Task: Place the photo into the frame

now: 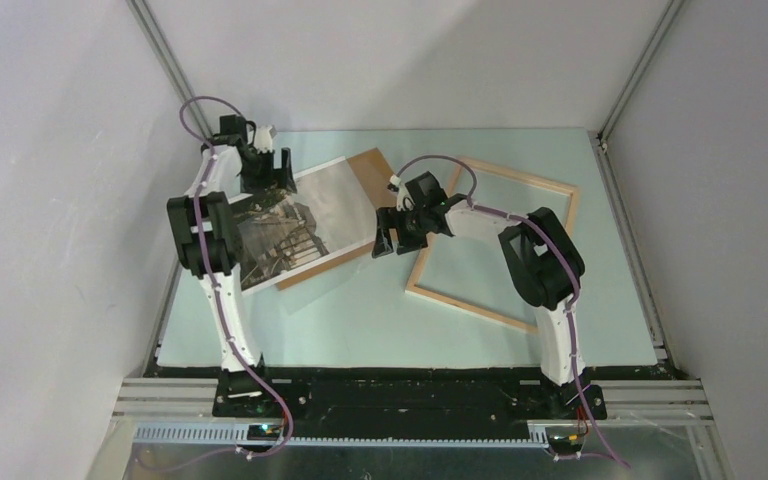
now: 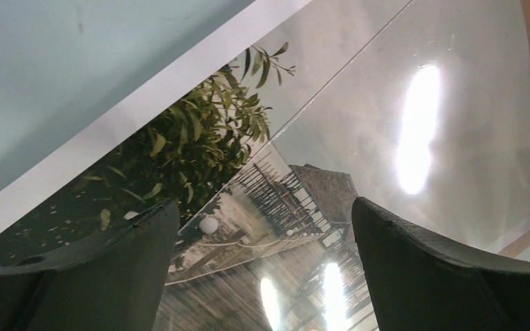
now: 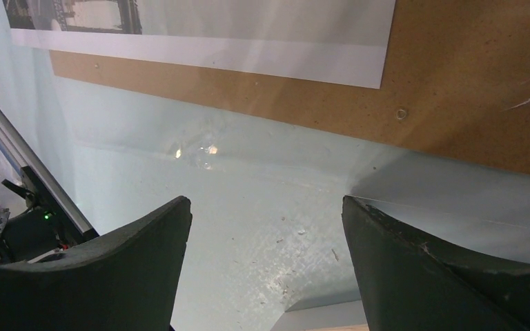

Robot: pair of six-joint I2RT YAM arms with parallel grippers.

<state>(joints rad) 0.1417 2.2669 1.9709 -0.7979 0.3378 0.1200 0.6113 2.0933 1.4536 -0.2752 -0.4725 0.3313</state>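
Observation:
The photo (image 1: pixel 335 205), a grey boardwalk print with a white border, lies flat on a brown backing board (image 1: pixel 372 170) at the table's back left. My left gripper (image 1: pixel 265 180) hovers open over the photo's far left part. In the left wrist view its open gripper (image 2: pixel 266 205) frames the glossy photo (image 2: pixel 359 124), nothing between the fingers. The pale wood frame (image 1: pixel 516 173) lies empty to the right. My right gripper (image 1: pixel 385 243) stands open between photo and frame. The right wrist view shows that gripper (image 3: pixel 266 207) over bare table, near the backing board (image 3: pixel 469 83) and the photo (image 3: pixel 248 27).
The pale blue table (image 1: pixel 360 320) is enclosed by white walls with aluminium posts at the corners. A metal rail (image 3: pixel 14 131) runs along the table's edge in the right wrist view. Both arm bases sit at the near edge.

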